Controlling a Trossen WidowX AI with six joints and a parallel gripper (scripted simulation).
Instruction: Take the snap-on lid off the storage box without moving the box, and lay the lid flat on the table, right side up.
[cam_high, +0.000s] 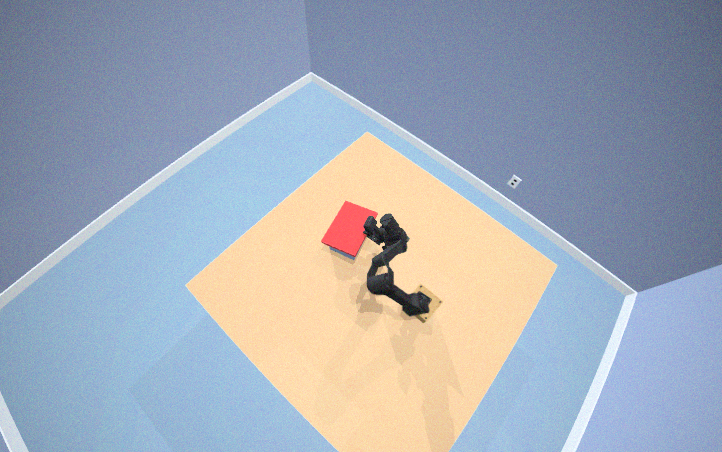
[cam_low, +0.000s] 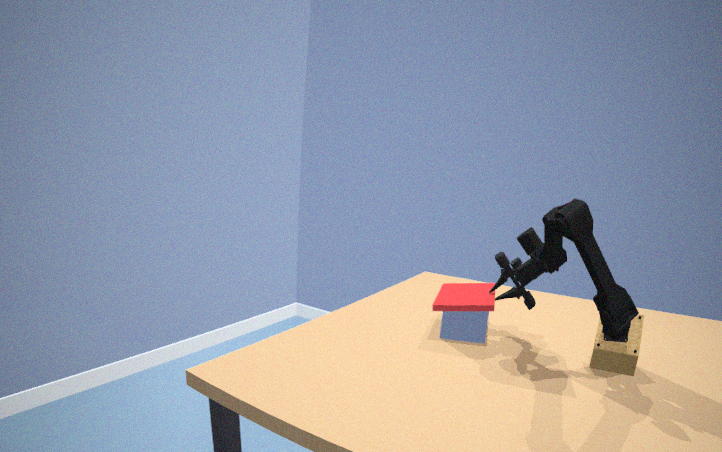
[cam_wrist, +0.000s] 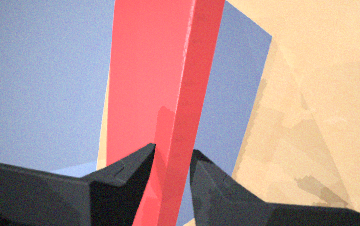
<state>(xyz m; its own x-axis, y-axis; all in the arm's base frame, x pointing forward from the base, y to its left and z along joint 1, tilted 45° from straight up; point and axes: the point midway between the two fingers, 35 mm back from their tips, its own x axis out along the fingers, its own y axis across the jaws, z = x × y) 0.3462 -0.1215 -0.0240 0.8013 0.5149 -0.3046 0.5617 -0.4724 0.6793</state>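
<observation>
The red lid (cam_high: 346, 229) (cam_low: 464, 294) (cam_wrist: 145, 60) is over the top of the blue storage box (cam_high: 342, 253) (cam_low: 463, 326) (cam_wrist: 235, 90), right side up and roughly level. No gap shows between lid and box, but the lid's overhang hides the joint, so I cannot tell whether it is snapped on or slightly raised. The box stands upright on the table. My gripper (cam_high: 366, 234) (cam_low: 492, 296) (cam_wrist: 173, 152) is shut on the lid's edge on the side toward the arm's base, one finger above the lid and one below its rim.
The wooden table (cam_high: 277, 298) (cam_low: 341, 383) carries the box and the arm's base block (cam_high: 432, 303) (cam_low: 612, 361). The arm reaches from that base toward the box. The table's edge lies beyond the box, with blue floor past it. Shadows fall on the table around the arm.
</observation>
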